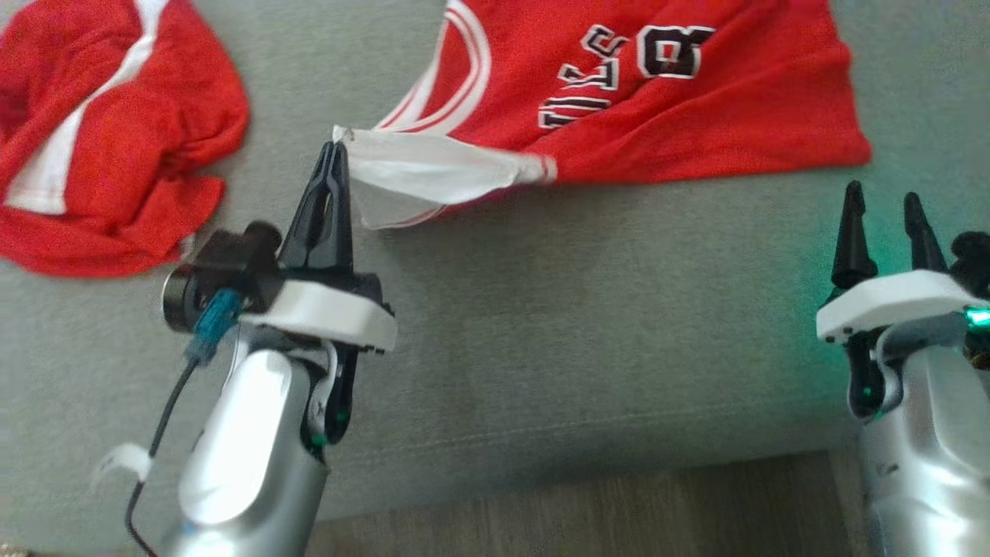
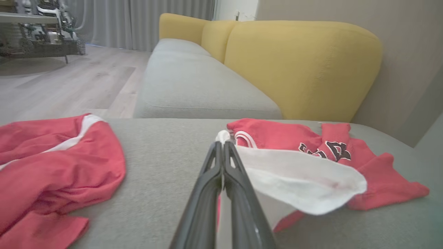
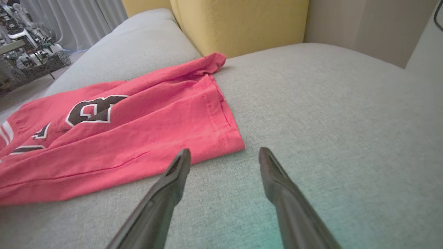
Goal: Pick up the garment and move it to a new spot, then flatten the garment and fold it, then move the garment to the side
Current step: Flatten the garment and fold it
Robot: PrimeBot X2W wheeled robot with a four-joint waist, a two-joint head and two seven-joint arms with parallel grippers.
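On the grey fabric sofa seat [image 1: 541,325], at far left, a crumpled red cloth with a white stripe [image 1: 100,131] is lying in a heap, well apart from the work. Next over, the left gripper [image 1: 338,151] is pressing its two dark fingers together on the tip of a white fabric flap [image 1: 418,174]. The left wrist view is showing the same pinch [image 2: 221,143]. The flap is running right into the red sleeveless jersey with black-and-white lettering [image 1: 657,93], which is lying mostly flat across the seat in front of the yellow back cushion [image 2: 301,65]. The flap is probably the jersey's inside face turned out at a shoulder strap, but the folds are making that hard to confirm. At far right, the right gripper [image 1: 883,193] is hovering with its fingers spread wide, holding nothing, just short of the jersey's hemmed corner [image 3: 225,138].

Step in hand, as I am reading it: the pick-up. One grasp is made and the body of the jersey is resting on the seat.

The next move is calling for a second hold on that hem corner. After that comes an even lift that clears the seat and steers away from the heap at left. The pinch on thin fabric is looking small, so a slow pull seems wise.

Pose: the left silver forearm is rising from the lower left, fingers aiming up toward the seat back. The right forearm is sitting at the lower right edge, above the wooden floor [image 1: 580,503], fingers pointing the same way.
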